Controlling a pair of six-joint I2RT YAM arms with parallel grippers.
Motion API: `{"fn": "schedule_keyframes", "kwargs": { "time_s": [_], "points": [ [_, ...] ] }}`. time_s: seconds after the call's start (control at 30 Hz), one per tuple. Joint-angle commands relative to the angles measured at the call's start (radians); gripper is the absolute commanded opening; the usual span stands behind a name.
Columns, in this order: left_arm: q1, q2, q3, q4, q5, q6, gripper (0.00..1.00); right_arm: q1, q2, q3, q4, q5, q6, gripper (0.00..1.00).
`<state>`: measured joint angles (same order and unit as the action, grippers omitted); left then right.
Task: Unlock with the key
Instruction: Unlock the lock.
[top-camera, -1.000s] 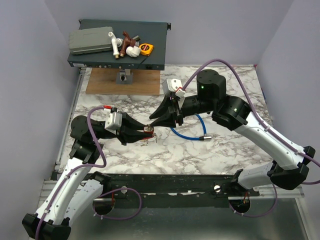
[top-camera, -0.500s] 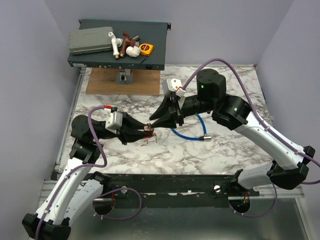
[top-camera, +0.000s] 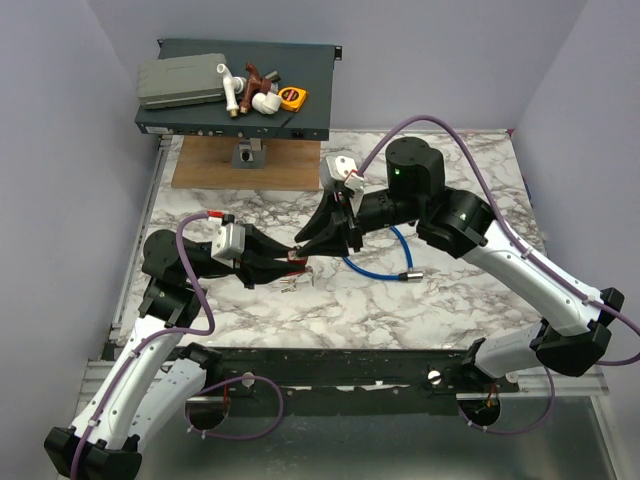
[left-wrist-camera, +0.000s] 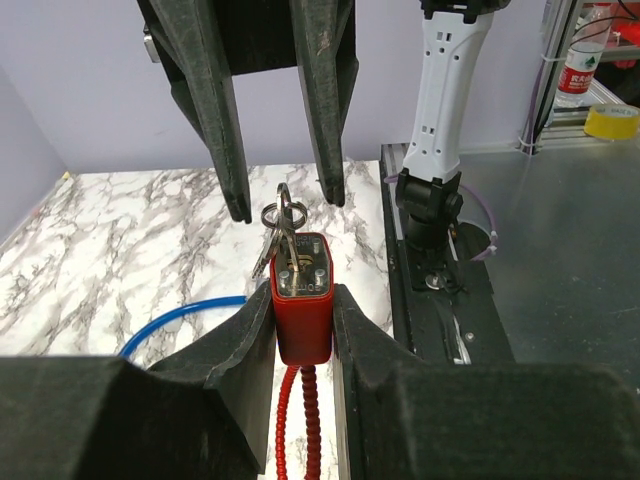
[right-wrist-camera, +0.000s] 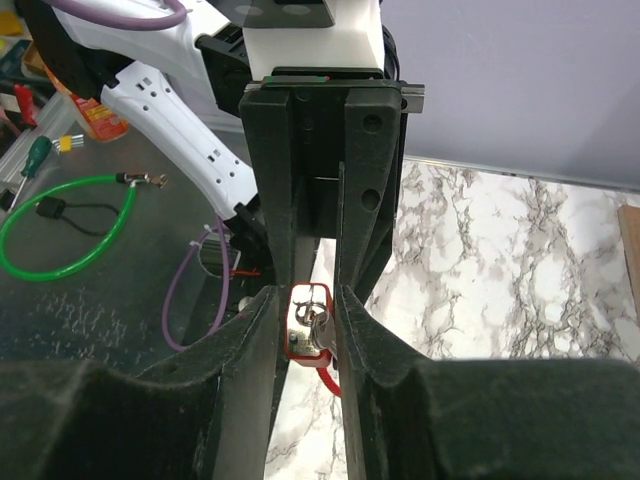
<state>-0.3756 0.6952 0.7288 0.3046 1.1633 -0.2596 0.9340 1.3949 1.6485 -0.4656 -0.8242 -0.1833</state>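
With our left jaws clamped on the lock and our right jaws apart around the key, we fear an off-centre closing could bend it.

The top view looks down from above and behind the robot onto the whole table. The two wrist views face each other at close range, level with the red lock, which all three views share.

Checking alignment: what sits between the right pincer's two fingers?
The key ring with its key, sticking out of the red lock clamped by the left pincer; clearest in left wrist view.
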Motion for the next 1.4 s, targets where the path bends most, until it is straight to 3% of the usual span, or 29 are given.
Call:
{"fn": "schedule_keyframes", "kwargs": {
  "time_s": [0.0,0.17,0.4,1.37],
  "points": [
    [-0.005,-0.013,0.018,0.014,-0.01,0.014,0.0,-0.002,0.015,0.029,0.043,0.012,0.027,0.32],
    [-0.004,-0.014,0.017,0.014,-0.013,0.014,0.0,-0.002,0.019,0.034,0.045,-0.003,0.034,0.28],
    [-0.004,-0.016,0.012,0.016,-0.014,0.016,0.0,-0.003,0.012,0.025,0.045,0.003,0.037,0.01],
    [0.001,-0.004,0.069,-0.035,0.01,0.042,0.0,0.0,-0.033,-0.097,-0.042,0.11,-0.017,0.01]
  ]
}}
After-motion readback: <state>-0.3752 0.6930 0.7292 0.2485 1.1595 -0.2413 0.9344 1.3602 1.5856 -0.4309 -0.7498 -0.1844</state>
